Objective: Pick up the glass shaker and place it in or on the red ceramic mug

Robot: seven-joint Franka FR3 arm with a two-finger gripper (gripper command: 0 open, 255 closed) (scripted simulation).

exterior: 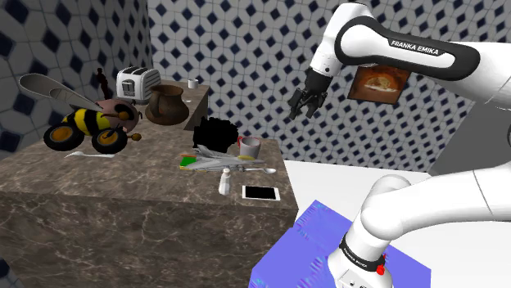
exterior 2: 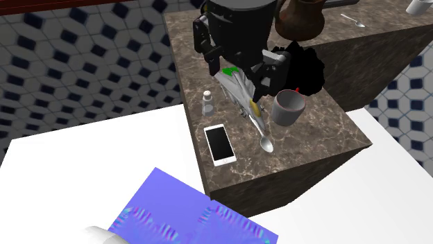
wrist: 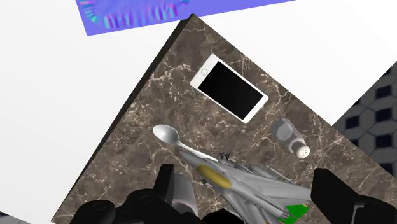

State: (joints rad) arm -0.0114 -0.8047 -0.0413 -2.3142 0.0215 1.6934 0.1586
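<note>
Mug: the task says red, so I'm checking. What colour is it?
Mug: grey, with a red trace by the rim; second exterior view.

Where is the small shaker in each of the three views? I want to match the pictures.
Shoulder view: the shaker stands near the counter's front edge, just left of the white phone.
Second exterior view: the shaker stands just above the phone, near the counter's left edge.
Wrist view: the shaker is just past one short end of the phone.
Shared landmark: the white phone.
</note>
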